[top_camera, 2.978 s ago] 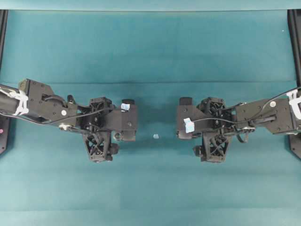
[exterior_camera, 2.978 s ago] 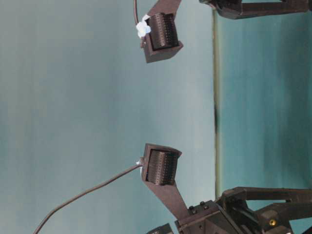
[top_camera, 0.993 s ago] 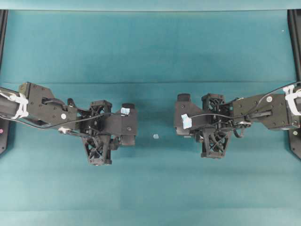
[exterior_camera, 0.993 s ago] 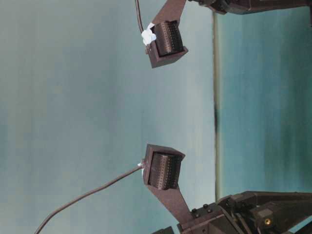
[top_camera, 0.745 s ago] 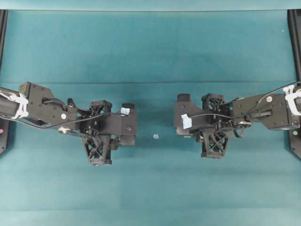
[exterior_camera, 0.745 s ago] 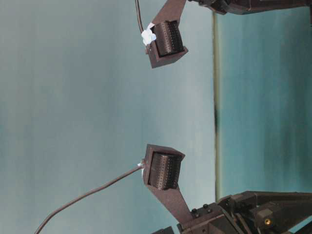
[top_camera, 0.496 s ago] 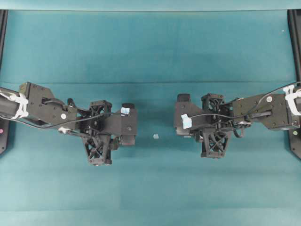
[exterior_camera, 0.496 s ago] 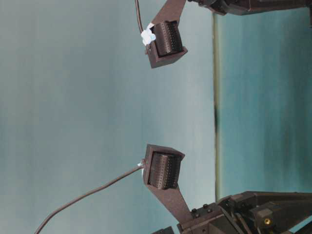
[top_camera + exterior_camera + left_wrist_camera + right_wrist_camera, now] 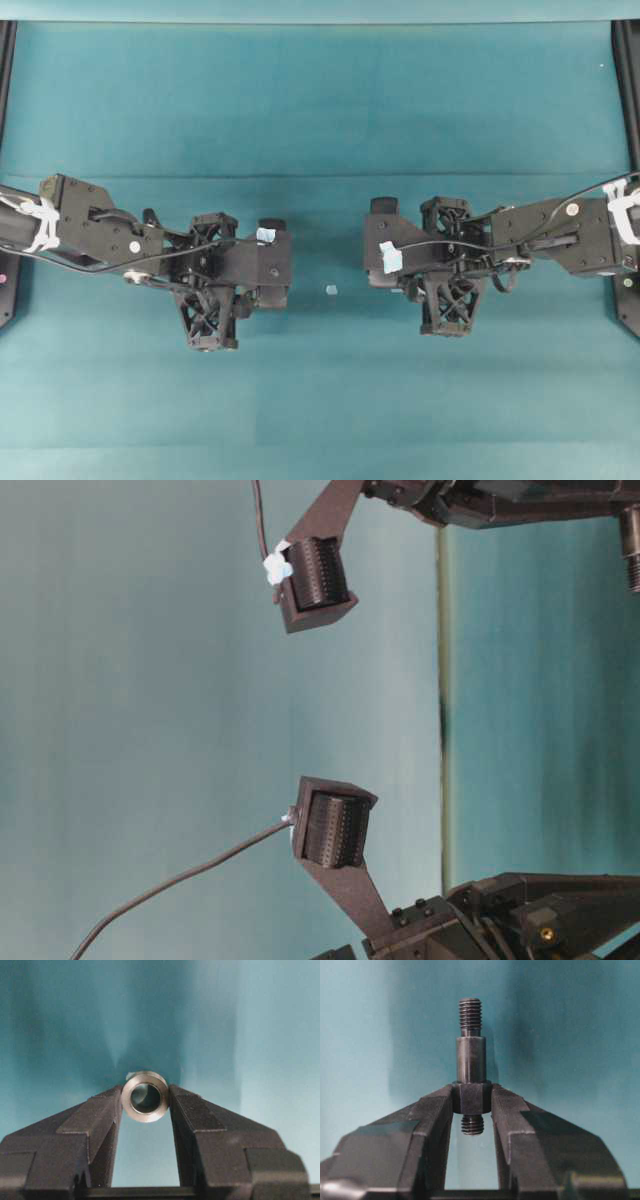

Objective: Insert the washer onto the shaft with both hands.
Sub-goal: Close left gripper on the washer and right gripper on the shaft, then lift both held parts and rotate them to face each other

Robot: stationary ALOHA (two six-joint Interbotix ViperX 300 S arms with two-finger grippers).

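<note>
In the left wrist view my left gripper (image 9: 145,1095) is shut on the washer (image 9: 145,1115), a silvery ring pinched at the fingertips with its dark hole facing the camera. In the right wrist view my right gripper (image 9: 472,1098) is shut on the thick collar of the shaft (image 9: 471,1057). The dark stepped rod stands straight out beyond the tips, with a threaded end at each side of the grip. One threaded end of the shaft (image 9: 632,562) shows at the table-level view's top right edge. Overhead, the left arm (image 9: 100,228) and right arm (image 9: 560,232) face each other across a gap, fingertips hidden.
A tiny pale square bit (image 9: 331,290) lies on the teal mat (image 9: 320,400) between the two hands. Black frame rails run along the left edge (image 9: 7,60) and the right edge (image 9: 628,90). The wrist camera housings (image 9: 333,828) stick up above the grippers.
The right arm has shifted a little left toward the middle, bringing the shaft's threaded end into the table-level view. The left arm has not moved. Both grips are unchanged.
</note>
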